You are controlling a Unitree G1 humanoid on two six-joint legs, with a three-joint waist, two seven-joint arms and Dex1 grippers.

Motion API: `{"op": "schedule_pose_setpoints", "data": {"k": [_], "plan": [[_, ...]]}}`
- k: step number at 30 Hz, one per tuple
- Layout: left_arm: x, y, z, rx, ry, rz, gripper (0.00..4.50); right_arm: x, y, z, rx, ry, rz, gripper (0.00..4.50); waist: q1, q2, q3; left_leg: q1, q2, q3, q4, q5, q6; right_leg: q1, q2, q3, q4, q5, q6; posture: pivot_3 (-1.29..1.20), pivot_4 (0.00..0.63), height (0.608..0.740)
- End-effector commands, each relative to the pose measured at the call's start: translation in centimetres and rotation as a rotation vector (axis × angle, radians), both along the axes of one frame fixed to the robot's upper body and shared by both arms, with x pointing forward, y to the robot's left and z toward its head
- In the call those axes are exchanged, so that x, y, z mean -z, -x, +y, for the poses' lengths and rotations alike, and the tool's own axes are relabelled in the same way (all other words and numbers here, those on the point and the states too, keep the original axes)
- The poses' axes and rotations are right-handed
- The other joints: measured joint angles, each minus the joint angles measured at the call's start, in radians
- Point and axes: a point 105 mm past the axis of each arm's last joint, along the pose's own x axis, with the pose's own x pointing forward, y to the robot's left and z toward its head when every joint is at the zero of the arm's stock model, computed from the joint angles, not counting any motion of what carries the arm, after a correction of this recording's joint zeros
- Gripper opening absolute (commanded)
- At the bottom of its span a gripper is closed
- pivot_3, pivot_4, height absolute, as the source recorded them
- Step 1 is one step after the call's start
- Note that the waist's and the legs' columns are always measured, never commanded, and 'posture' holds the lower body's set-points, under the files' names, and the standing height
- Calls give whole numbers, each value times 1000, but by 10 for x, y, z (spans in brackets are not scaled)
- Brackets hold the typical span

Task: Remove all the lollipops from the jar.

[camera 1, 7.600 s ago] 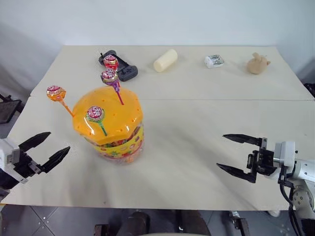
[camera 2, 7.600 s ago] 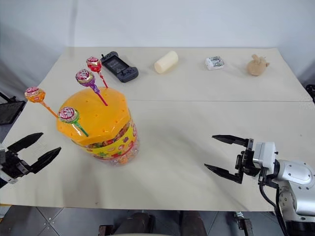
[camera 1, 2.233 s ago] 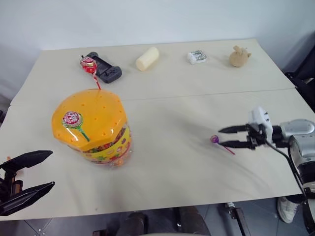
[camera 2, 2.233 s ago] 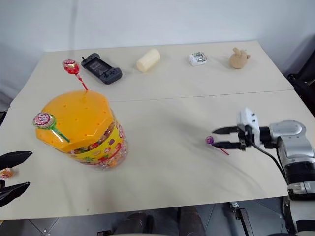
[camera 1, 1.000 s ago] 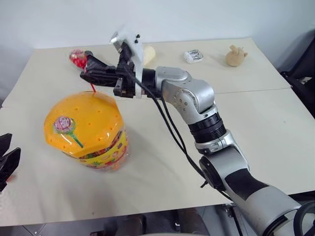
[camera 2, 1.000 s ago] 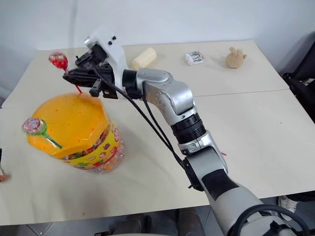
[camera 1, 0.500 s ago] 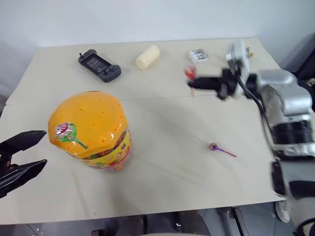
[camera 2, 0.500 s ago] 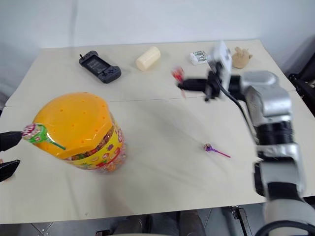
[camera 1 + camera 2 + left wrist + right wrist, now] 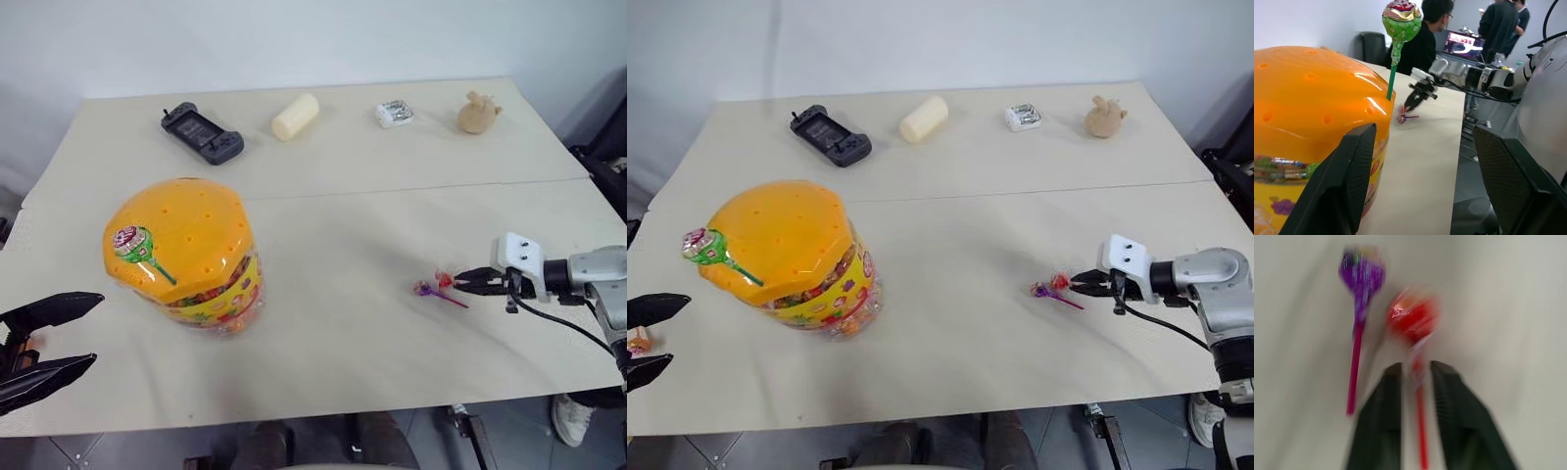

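Green lollipop [image 9: 128,243]: stuck in jar [image 9: 186,250] lid, just ahead of left end effector [image 9: 54,340]; we see it wide open, empty.
Red lollipop [image 9: 1413,316]: stick between slightly parted right end effector [image 9: 1415,377] fingers, beside purple lollipop [image 9: 1361,271].
Handling: we judge light, stiff; pinch stick.

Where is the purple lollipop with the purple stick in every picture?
Left eye view: purple lollipop on the table, right of middle.
Right eye view: same spot, just off the right gripper.
Left wrist view: tiny, lying on the table past the orange jar lid.
Right wrist view: upper left.
Shared landmark: the red lollipop beside it.
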Motion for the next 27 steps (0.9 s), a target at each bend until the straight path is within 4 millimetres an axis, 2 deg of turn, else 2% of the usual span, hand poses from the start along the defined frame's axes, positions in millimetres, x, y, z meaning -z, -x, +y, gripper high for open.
{"op": "schedule_pose_setpoints", "data": {"k": [1, 2, 5, 7, 9, 11, 15, 17, 19, 27], "plan": [[-3, 2, -7, 5, -14, -37, 3311, -9, 3, -3, -19, -45, -31, 2248, 0, 0, 0, 0, 0, 0, 0, 0, 0, 0, 0, 0, 0, 0, 0, 0, 150, 740], [-2, 3, -7, 3, -13, -36, 3311, -9, 4, -2, -36, -49, -35, 2618, 0, 0, 0, 0, 1, 0, 0, 0, -1, 0, 1, 0, 0, 0, 0, 0, 150, 740], [-1, 2, -6, -24, -6, -47, 3311, -31, 6, 26, -197, -198, -90, 3592, -5, 1, 0, 0, 2, 0, 0, 0, -1, -1, 2, 0, 0, 0, 0, 0, 150, 740], [0, -1, 1, -78, 19, -56, 3311, -65, 6, 67, -354, -353, -151, 4168, -16, 2, 1, 0, 2, 0, 0, 0, -1, -1, 2, 0, 0, 0, 0, 0, 150, 740], [1, -4, 8, -128, 44, -73, 3311, -87, 9, 97, -449, -441, -175, 4168, -28, 5, 3, 0, 3, 0, 0, 1, -2, -1, 2, 0, 1, 0, -1, 0, 150, 740], [4, -8, 19, -208, 80, -84, 3311, -113, 16, 137, -574, -550, -193, 4168, -25, 6, 3, 0, 4, -1, 0, 0, -4, -2, 3, -1, 2, 0, -2, 0, 150, 740], [16, -4, 41, -350, 125, -62, 3311, -150, 42, 208, -802, -651, -170, 4168, -26, 5, 3, -1, 6, -3, -1, 0, -5, -4, 4, -4, 1, -1, -4, 0, 150, 740], [25, 2, 51, -419, 135, -42, 3311, -154, 57, 238, -914, -633, -135, 4168, -25, 5, 3, -2, 5, -3, -1, -1, -5, -4, 4, -3, 1, -1, -4, 0, 150, 740], [30, 6, 55, -456, 143, -30, 3311, -156, 64, 258, -964, -623, -126, 4168, -22, 3, 2, -2, 5, -3, -1, -2, -4, -4, 4, -3, 1, -1, -5, 0, 150, 740], [45, 11, 48, -467, 165, -4, 3311, -172, 72, 326, -1000, -570, -111, 4168, -6, -2, -1, -2, 2, -4, 0, -2, -1, -3, 1, -4, 1, -1, -5, 0, 150, 740]]}}
